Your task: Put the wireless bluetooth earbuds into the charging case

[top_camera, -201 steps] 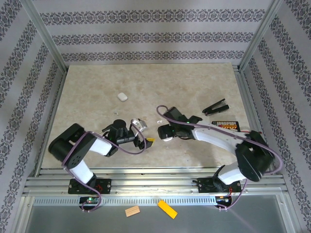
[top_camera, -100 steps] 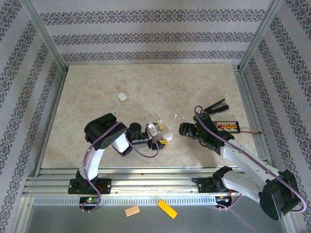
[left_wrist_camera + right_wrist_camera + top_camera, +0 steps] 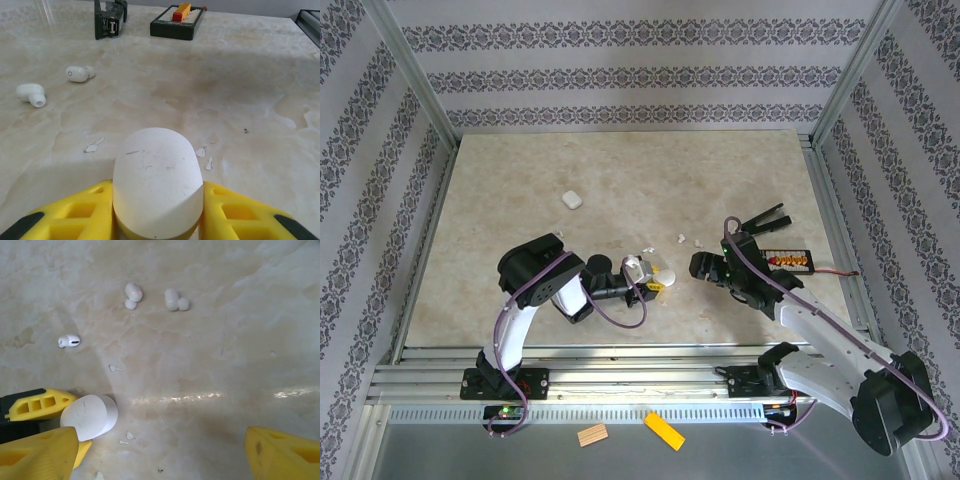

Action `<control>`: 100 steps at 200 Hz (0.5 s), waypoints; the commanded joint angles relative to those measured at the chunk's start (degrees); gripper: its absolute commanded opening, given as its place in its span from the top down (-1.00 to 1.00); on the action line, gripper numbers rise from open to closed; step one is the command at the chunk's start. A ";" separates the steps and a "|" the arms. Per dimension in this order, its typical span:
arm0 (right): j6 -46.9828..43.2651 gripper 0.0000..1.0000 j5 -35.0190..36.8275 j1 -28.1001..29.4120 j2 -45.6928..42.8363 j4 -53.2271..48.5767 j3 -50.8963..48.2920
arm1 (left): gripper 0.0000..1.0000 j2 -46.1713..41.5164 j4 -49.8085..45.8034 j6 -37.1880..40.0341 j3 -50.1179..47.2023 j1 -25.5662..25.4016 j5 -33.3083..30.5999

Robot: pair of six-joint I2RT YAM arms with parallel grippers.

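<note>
Where patterned walls end, earbuds dot the marbled table.

The table is beige marble with pale veins. The walls are white with grey floral bands. The case is white with faint grey scuffs. The earbuds are white, 1 showing a red dot. The left fingers and right fingers are yellow. The arms are black and white, with purple cables. A black tray holds orange and red pieces.
</note>
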 commanded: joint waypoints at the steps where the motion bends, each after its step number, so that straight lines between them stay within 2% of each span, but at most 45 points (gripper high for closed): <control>1: -0.17 -0.74 -7.11 -1.29 1.21 4.19 1.50 | 0.25 -4.16 2.02 -1.19 -1.30 -0.63 -0.41; 34: 4.20 -0.93 -22.01 -4.98 1.90 15.28 -0.28 | 0.25 -10.82 2.02 -3.13 -2.62 -0.15 -0.02; 55: 13.37 -0.97 -33.32 -8.10 2.81 31.90 -4.44 | 0.25 -14.77 1.79 -5.42 -2.84 0.96 2.22; 71: 21.43 -0.91 -37.28 -9.69 4.52 43.48 -7.37 | 0.25 -17.41 0.73 -6.28 -2.73 1.49 2.72; 100: 31.72 -0.74 -40.89 -9.84 9.32 58.22 -9.80 | 0.26 -20.89 0.18 -7.44 -2.26 2.39 3.44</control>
